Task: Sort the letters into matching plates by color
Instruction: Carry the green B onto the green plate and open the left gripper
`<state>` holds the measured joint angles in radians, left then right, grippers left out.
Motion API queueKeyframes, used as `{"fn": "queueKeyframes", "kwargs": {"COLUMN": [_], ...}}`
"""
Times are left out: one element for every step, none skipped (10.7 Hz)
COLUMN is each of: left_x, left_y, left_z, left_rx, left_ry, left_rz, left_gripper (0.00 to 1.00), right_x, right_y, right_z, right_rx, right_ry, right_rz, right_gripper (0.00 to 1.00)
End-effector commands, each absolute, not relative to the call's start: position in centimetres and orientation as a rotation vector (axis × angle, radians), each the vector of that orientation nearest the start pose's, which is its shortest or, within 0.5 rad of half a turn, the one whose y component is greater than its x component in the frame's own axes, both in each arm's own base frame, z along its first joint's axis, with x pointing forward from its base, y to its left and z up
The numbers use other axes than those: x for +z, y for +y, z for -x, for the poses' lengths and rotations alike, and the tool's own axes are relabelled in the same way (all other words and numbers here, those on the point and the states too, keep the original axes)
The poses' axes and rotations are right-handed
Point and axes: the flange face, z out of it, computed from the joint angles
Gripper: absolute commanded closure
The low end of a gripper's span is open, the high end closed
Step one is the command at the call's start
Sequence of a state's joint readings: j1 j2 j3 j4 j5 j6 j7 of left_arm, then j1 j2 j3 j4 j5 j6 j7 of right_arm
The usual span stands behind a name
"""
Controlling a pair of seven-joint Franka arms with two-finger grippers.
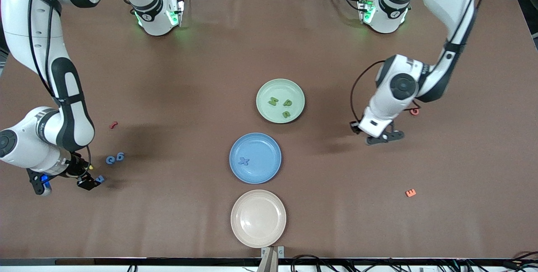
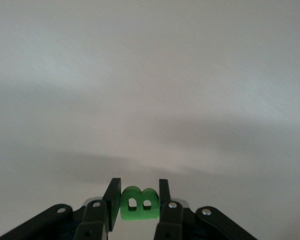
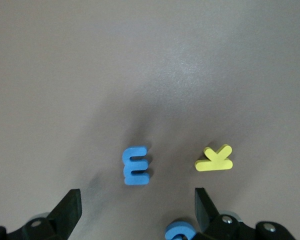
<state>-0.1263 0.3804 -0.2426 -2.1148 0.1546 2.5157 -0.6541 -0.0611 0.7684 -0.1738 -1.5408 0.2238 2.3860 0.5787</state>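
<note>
1. The left gripper [image 2: 139, 192] has its two black fingers [image 2: 113, 196] closed partway, clamped on the flat sides of a small bright green foam letter B [image 2: 138, 204], which stands between the pads.
2. In the front view the left gripper [image 1: 384, 136] hangs low over bare brown table [image 1: 336, 204] toward the left arm's end, at about 4 o'clock from the pale mint green round plastic plate [image 1: 280, 101].
3. The right gripper [image 3: 137, 207] has its fingers spread wide with nothing between them; a small blue foam letter E [image 3: 135, 165] lies flat on the table just ahead of the gap.
4. A yellow foam letter K [image 3: 214, 158] lies beside the blue E, apart from it, and the edge of another blue foam letter [image 3: 179, 231] shows close to one finger.
5. In the front view the right gripper [image 1: 87, 183] sits low toward the right arm's end, at about 9 o'clock from the medium blue round plastic plate [image 1: 255, 158].
6. Two blue foam letters [image 1: 114, 158] lie side by side at about 2 o'clock from that gripper.
7. Three green foam letters [image 1: 282, 105] lie in the mint plate.
8. One blue foam letter X [image 1: 243, 161] lies in the blue plate.
9. The blue plate lies at 6 o'clock from the mint plate, with a beige round plate [image 1: 258, 218] at 6 o'clock from it.
</note>
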Motion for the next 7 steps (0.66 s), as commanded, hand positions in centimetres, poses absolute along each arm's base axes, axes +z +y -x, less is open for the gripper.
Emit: {"fn": "queueKeyframes", "kwargs": {"left_x": [24.6,24.4,24.4,24.2,24.4,24.5,24.3], "left_y": [-29.3,-31.4,-33.4,-35.3,-37.7,-40.8,-43.8], "left_z": [-49.7,-48.5,-47.4,-46.7,-45.7,-44.4,-43.3], "left_rx": [-0.054,-0.049,-0.046,-0.042,-0.046,-0.047,-0.043], "left_ry": [-0.411,-0.436,-0.464,-0.497,-0.531,-0.561,-0.599], "left_rz": [3.142,3.141,3.141,3.144,3.148,3.16,3.17], "left_gripper": [1.0,1.0,1.0,1.0,1.0,1.0,1.0], "right_x": [19.5,19.0,18.5,18.3,17.9,17.8,17.3], "right_y": [-15.0,-15.1,-15.1,-15.1,-15.2,-15.2,-15.2], "right_z": [-70.5,-70.5,-70.5,-70.5,-70.5,-70.6,-70.6], "right_rx": [-0.149,-0.153,-0.163,-0.17,-0.171,-0.197,-0.201], "right_ry": [1.393,1.393,1.396,1.396,1.399,1.399,1.398], "right_rz": [2.732,2.735,2.734,2.734,2.734,2.732,2.734], "right_gripper": [0.0,0.0,0.0,0.0,0.0,0.03,0.08]}}
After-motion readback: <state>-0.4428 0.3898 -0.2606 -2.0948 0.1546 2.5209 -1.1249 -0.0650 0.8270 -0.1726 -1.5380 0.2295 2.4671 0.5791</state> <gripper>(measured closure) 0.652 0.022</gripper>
